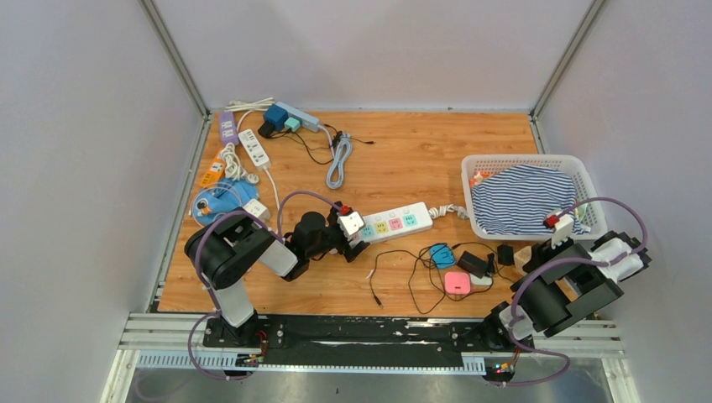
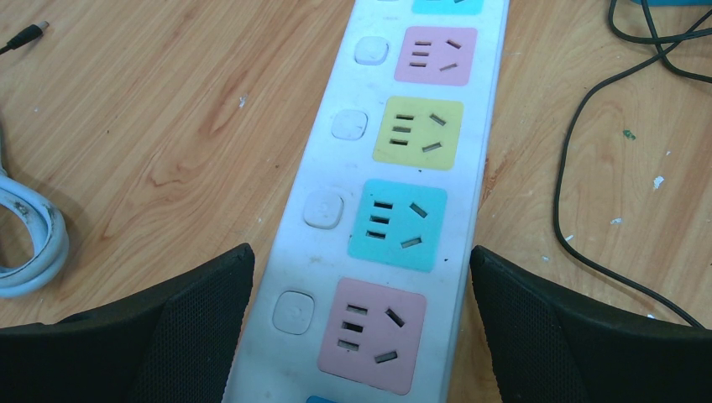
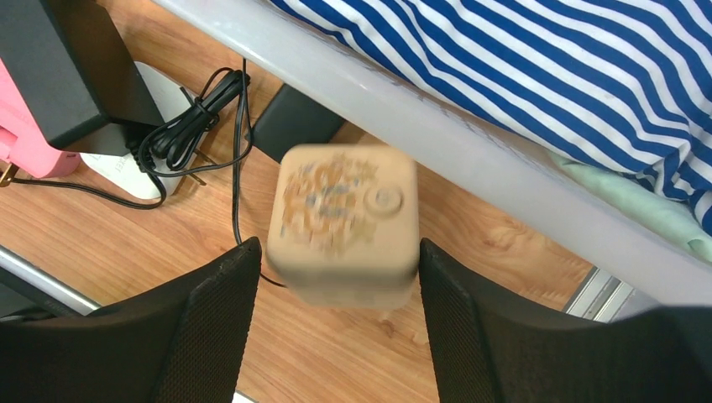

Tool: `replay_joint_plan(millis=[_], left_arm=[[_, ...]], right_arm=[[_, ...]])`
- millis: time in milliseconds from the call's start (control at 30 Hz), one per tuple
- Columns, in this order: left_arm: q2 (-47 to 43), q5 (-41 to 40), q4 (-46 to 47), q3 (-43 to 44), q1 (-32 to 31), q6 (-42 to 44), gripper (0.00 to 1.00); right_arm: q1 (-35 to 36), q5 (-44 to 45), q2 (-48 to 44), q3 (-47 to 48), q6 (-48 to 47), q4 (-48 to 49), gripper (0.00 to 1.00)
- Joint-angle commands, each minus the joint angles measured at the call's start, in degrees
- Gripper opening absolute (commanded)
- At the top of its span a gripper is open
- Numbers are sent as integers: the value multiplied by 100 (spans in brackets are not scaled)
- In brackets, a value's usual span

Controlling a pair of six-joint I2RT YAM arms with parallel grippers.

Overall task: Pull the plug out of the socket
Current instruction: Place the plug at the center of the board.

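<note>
Though blurred, plug (image 3: 344, 210) between right hand (image 3: 338, 246).

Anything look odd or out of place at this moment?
Yes: the beige cube plug between the right jaws is motion-blurred while the fingers are sharp, so it seems to be dropping free beside the basket.

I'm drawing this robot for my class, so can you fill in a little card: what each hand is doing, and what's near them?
Left gripper: open, one finger on each side of the white power strip
Sockets fully in its view: pink, yellow, teal, pink; none holds a plug
Right gripper: fingers around a blurred beige cube, probably the plug; grip unclear
Beside it: white basket holding striped cloth
Table: wooden
</note>
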Motion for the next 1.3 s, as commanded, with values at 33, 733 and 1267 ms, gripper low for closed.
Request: replay_joint_plan(millis=[33, 733, 1267], left_arm=[[-107, -76, 266, -60, -12, 56, 100], [-180, -89, 463, -178, -12, 14, 100], [-888, -137, 279, -341, -12, -271, 100]], right_arm=[[-84, -56, -105, 27, -138, -387, 71], [-95, 93, -903, 395, -385, -1234, 73], [167, -922, -1399, 1448, -1336, -3358, 77]])
